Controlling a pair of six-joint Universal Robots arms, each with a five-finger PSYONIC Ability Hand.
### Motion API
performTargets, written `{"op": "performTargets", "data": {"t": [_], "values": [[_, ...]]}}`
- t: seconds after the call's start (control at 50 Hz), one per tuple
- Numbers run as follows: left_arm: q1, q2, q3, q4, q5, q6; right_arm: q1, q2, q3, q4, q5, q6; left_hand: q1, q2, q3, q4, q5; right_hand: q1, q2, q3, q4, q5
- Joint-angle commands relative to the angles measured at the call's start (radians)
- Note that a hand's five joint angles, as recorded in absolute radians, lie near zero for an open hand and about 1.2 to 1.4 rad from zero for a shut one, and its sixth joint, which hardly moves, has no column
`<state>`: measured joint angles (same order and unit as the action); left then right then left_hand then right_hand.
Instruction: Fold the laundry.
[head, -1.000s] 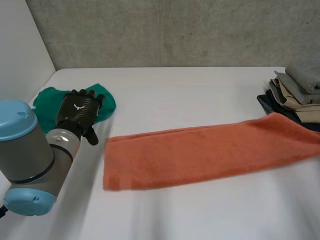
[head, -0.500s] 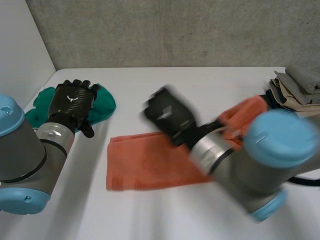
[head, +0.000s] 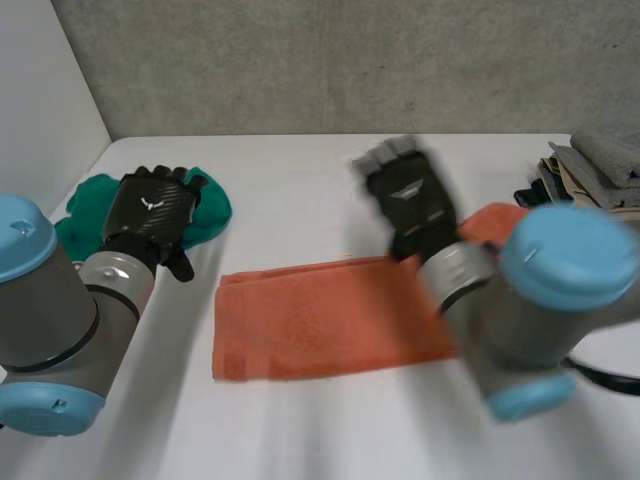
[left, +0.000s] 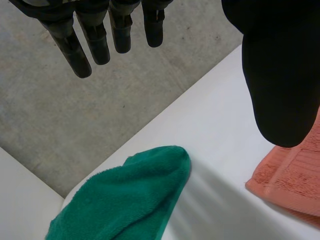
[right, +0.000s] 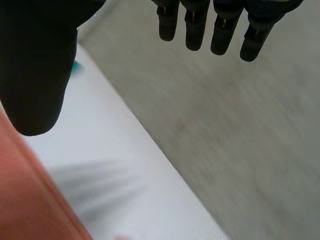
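Lying flat, the orange towel (head: 320, 315) spans the middle of the white counter (head: 300, 170). The right hand (head: 410, 200) is above its far edge, fingers straight, apart and empty. The left hand (head: 150, 212) hovers over a green cloth (head: 214, 205), fingers likewise spread, holding nothing.

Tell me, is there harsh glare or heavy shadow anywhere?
Head view: the white table is evenly lit, no glare spot; the orange towel throws a thin soft shadow at its near edge. Left wrist view: the green cloth is softly lit, matte. Right wrist view: the concrete wall shows no glare.
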<state>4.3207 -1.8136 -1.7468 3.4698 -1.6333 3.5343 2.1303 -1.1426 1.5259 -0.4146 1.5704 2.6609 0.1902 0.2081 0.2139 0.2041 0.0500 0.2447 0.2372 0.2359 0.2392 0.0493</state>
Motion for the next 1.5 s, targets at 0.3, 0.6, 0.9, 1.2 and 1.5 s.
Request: {"op": "performTargets", "data": {"t": [0.3,0.6,0.9,1.2,1.5], "values": [[-0.015,-0.012,-0.003,0.0,0.001,0.0,-0.297,0.445,-0.463,0.373,-0.171,0.387,-0.016,-0.034,-0.039,-0.03,-0.05,0.272,0.279,0.28,0.277,0.293],[-0.016,-0.003,-0.003,0.0,0.0,0.0,-0.286,0.44,-0.509,0.367,-0.185,0.376,-0.016,-0.034,-0.039,-0.03,-0.05,1.152,1.159,1.16,1.157,1.172],[0.01,0.063,0.004,0.003,-0.003,0.0,0.062,0.168,-0.191,0.148,-0.309,0.376,-0.016,-0.034,-0.039,-0.03,-0.05,1.152,1.159,1.16,1.157,1.172],[0.033,0.051,0.0,0.003,-0.002,-0.009,0.283,0.234,-0.036,-0.064,-0.398,0.298,-0.016,-0.034,-0.039,-0.03,-0.05,1.152,1.159,1.16,1.157,1.172],[0.001,0.068,0.033,0.003,0.001,-0.123,0.237,0.086,-0.038,0.158,-0.297,0.251,-0.016,-0.034,-0.039,-0.03,-0.05,-0.07,-0.063,-0.061,-0.065,-0.049]]}}
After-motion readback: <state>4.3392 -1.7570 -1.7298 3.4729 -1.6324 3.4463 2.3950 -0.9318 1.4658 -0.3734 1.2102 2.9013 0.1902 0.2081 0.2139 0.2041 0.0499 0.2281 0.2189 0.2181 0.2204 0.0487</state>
